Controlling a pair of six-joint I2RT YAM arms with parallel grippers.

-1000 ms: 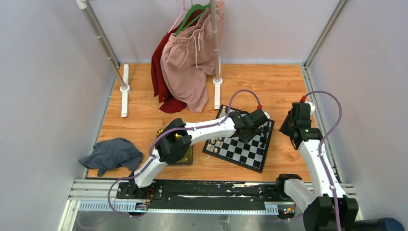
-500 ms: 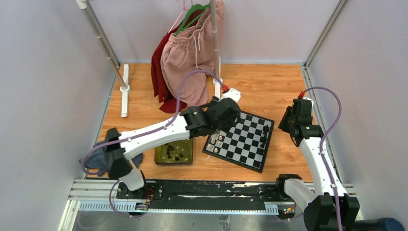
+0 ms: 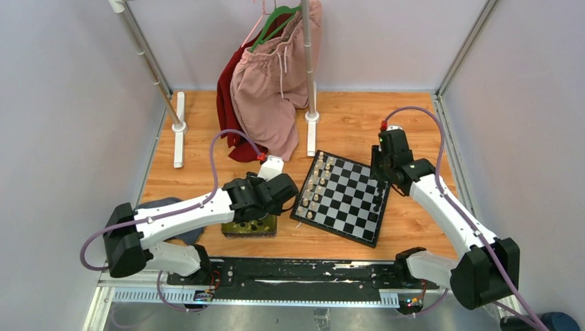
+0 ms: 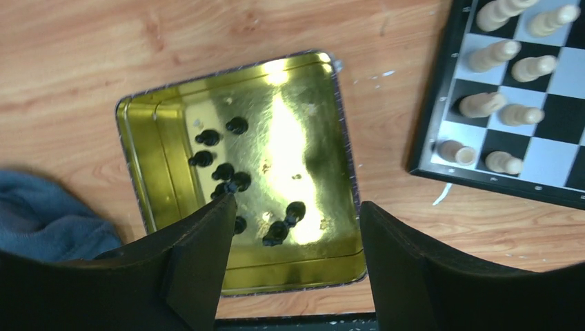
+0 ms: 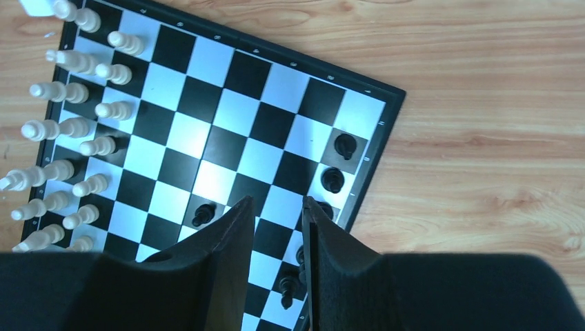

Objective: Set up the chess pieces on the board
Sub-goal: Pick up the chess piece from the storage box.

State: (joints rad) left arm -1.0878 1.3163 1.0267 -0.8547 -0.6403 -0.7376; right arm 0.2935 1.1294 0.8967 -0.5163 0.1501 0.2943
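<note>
Both arms were recorded as the same build. On the left arm (image 3: 181,219) and the right arm (image 3: 445,207), the long links are cased in white and the rounded joint housings in matt black. A thin purple cable (image 3: 414,108) is run loose along each arm and ended in a red plug (image 3: 383,125) just behind the gripper. The left gripper (image 4: 296,207) and the right gripper (image 5: 276,201) are each fitted with two flat black fingers (image 4: 200,262), tapered toward the tips.

A shiny yellow-green tray (image 4: 303,158) sits on a wooden surface (image 3: 386,117), a grey-blue cloth (image 4: 48,214) just beside it. Cream-white chess pieces (image 4: 483,103) stand in two rows. Behind, a pink garment (image 3: 265,96) and a red garment (image 3: 226,103) hang from a metal rack (image 3: 307,55).
</note>
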